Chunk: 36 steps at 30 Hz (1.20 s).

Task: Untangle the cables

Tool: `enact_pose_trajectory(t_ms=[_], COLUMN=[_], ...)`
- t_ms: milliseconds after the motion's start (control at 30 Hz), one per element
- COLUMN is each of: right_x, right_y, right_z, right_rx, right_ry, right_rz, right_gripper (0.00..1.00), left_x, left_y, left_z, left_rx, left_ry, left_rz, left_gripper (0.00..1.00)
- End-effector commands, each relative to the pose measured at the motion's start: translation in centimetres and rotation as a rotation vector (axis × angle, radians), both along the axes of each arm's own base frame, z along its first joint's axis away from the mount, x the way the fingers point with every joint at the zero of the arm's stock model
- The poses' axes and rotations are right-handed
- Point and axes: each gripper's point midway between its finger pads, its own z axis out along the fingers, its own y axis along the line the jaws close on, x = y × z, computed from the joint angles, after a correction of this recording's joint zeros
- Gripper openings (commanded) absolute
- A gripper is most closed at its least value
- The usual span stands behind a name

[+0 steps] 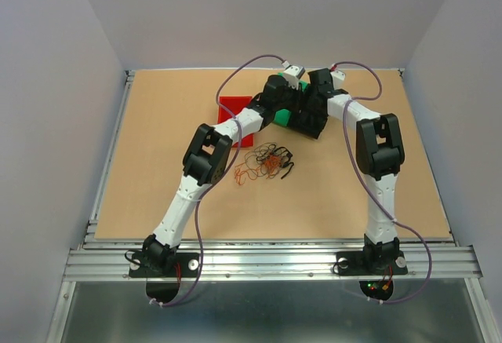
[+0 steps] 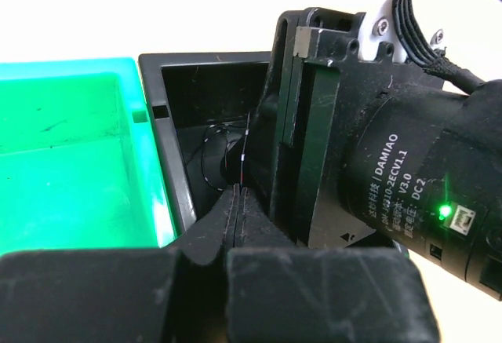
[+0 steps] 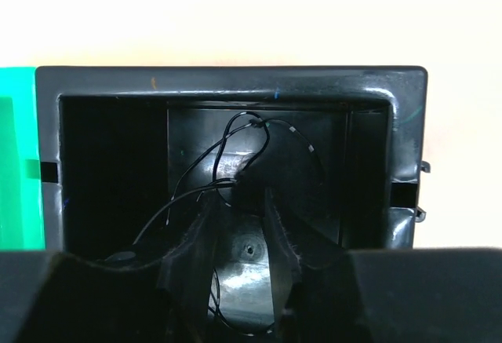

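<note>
two robot arms meet over a black bin (image 3: pixel 235 76) at the far side of the desk (image 1: pixel 157 186), apparently sorting one strand out of a tangle. the right end effector (image 3: pixel 239 202) hangs just inside the bin's mouth with its jaws parted. a thin black wire (image 3: pixel 292 129) loops off its fingertips and curls down against the dark floor of the bin. that looks like a strand being let go where it belongs, black wire to black bin.

the left end effector (image 2: pixel 238 202) is pressed shut just beside its partner's wrist, above the same bin. a hair-thin strand runs up from its closed tips, so it appears to be pinching the other part of that wire. that would keep the wire taut and clear of the rest while the right side releases.

a green bin (image 2: pixel 70 68) sits touching the black one on its left and looks bare inside. a red bin (image 1: pixel 232 111) lies further left, partly under the left arm.

the main bunch of cables (image 1: pixel 263 162), orange and black loops still knotted together, lies on the open desk between the two arms, well apart from both end effectors. judged from that heap, most of the untangling is not yet done.
</note>
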Motion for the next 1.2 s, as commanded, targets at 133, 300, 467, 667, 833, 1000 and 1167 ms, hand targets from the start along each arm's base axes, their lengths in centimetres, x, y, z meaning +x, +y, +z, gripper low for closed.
enact_pose_trajectory(t_ms=[133,300,467,667,833,1000,1167], right_x=[-0.1,-0.8,-1.7,-3.2,-3.4,-3.7,-4.4], right_y=[-0.3,-0.7,-1.2,-2.2,-1.7,-1.9,-2.6], right_z=[6.0,7.5,8.7,10.3,10.1,9.9,10.7], right_rx=[0.019,0.018,0.015,-0.003,0.007,0.004,0.010], right_ry=[-0.111,-0.147,-0.188,-0.247,-0.248,-0.253,-0.284], right_rz=[-0.033,-0.038,-0.048,-0.059,-0.021,-0.028,-0.047], right_gripper=[0.37,0.44,0.44,0.44,0.43,0.42,0.42], left_x=[-1.1,-1.4,-1.6,-1.8,-1.7,-2.0,-3.1], left_y=[-0.5,-1.0,-1.4,-1.6,-1.6,-2.0,-2.9], left_z=[2.5,2.4,2.2,2.0,1.0,0.0,-0.3], left_rx=[-0.013,-0.005,0.003,0.034,0.071,0.126,0.210], left_ry=[-0.013,-0.016,-0.019,-0.037,-0.041,-0.031,-0.076], left_rz=[-0.030,-0.038,-0.042,-0.030,-0.014,-0.015,-0.035], left_gripper=[0.00,0.00,0.00,0.00,0.00,0.00,0.00])
